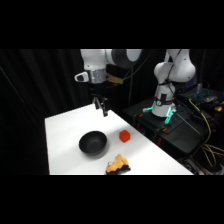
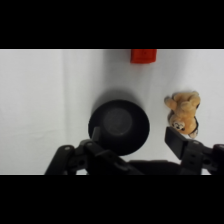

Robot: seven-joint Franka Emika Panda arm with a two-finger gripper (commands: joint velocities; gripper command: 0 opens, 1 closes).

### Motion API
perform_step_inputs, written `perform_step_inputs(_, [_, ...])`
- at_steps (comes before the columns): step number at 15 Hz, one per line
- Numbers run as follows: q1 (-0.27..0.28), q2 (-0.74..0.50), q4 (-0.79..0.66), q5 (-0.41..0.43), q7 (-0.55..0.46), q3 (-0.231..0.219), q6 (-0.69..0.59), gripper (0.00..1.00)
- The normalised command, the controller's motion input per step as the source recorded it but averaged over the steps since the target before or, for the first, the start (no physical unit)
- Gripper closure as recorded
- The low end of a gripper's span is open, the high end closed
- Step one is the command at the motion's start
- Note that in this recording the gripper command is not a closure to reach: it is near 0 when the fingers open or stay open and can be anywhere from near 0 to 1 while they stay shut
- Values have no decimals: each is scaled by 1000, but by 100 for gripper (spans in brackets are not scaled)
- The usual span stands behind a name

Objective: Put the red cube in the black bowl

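I see jaws [image 1: 103, 107] spread, empty, hovering above white desk [image 1: 65, 140]. Round matte black bowl [image 1: 93, 143] mid-desk; small bright red cube [image 1: 124, 135] just beside, toward right edge.

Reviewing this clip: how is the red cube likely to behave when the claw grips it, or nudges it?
The red cube looks small, solid and flat-sided, so it should probably stay rigid in a grip and slide rather than roll if nudged. It sits flat on the white table, apart from the black bowl, so tipping seems unlikely. Being far smaller than the bowl, it is likely light.
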Motion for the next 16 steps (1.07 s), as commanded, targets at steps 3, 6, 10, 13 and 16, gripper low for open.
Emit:
perform_step_inputs(3, [-20, -17, -18, 2, 0, 17, -2, 0])
perform_step_inputs(6, [-19, -166, -212, -6, 70, 12, 103, 0])
perform_step_inputs(10, [-9, -338, -437, 32, 107, 20, 215, 0])
perform_step_inputs(13, [13, -352, -466, 78, 92, 40, 275, 0])
perform_step_inputs(16, [29, -287, -443, 119, 41, 44, 381, 0])
